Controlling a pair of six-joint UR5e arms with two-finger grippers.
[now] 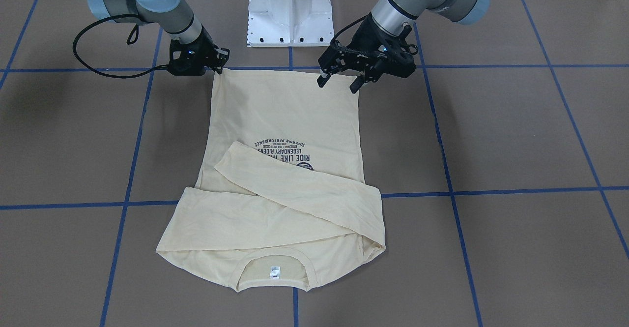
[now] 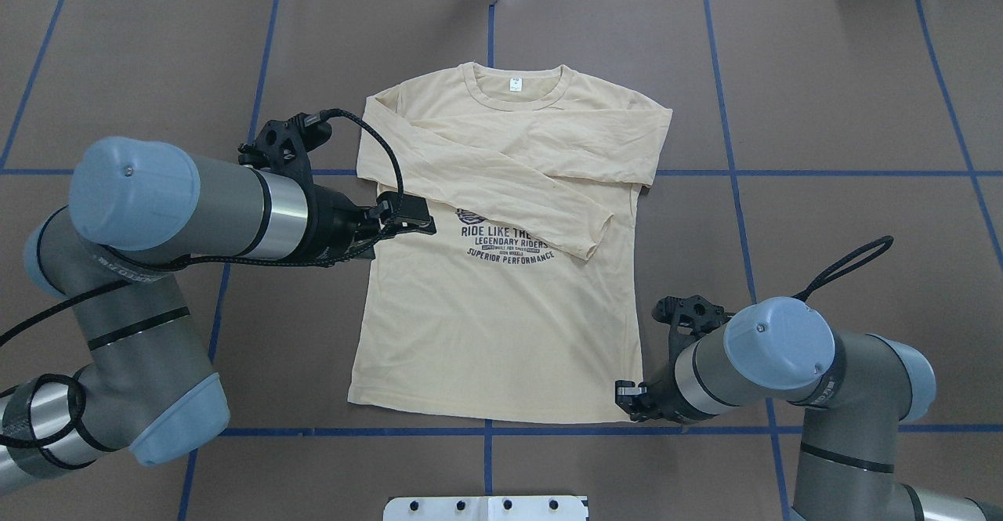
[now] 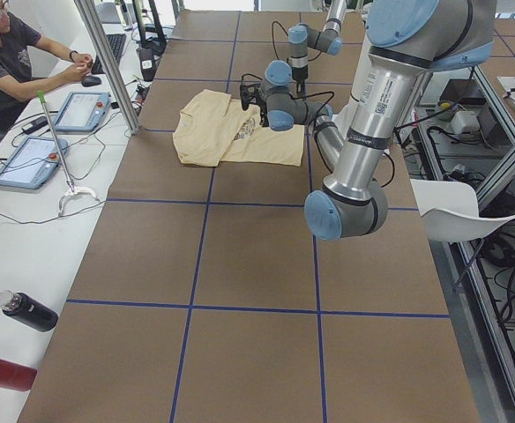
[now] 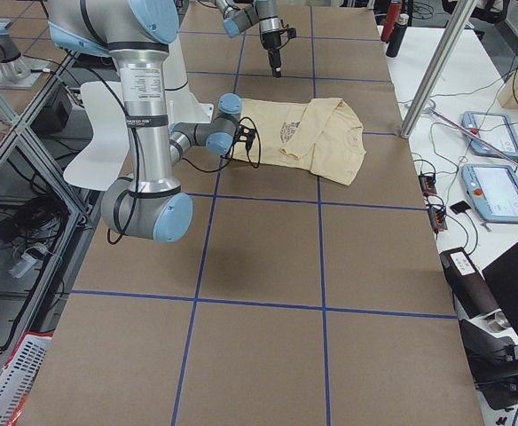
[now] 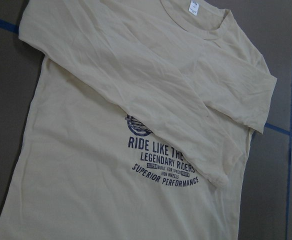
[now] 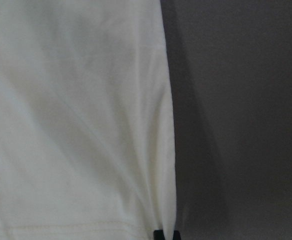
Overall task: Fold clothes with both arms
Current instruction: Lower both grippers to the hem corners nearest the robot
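Observation:
The cream-yellow shirt (image 1: pixel 290 120) (image 2: pixel 486 333) lies flat and print-up on the brown table, neck tag away from the robot, both long sleeves folded across the chest. My left gripper (image 1: pixel 339 84) (image 2: pixel 411 219) hangs open above the hem corner on its side and holds nothing; the left wrist view looks down on the shirt (image 5: pixel 111 150) from a height. My right gripper (image 1: pixel 219 66) (image 2: pixel 627 394) is low at the other hem corner, shut on the fabric. In the right wrist view, the dark fingertips (image 6: pixel 165 235) pinch the shirt (image 6: pixel 76 125) at its corner.
The white pedestal base (image 1: pixel 289 10) stands just behind the hem. Blue tape lines (image 1: pixel 491 191) grid the table. A seated person (image 3: pixel 11 53), control tablets (image 3: pixel 28 161) and a dark bottle (image 3: pixel 24 310) sit along the far side bench, beside a metal pole (image 4: pixel 436 67).

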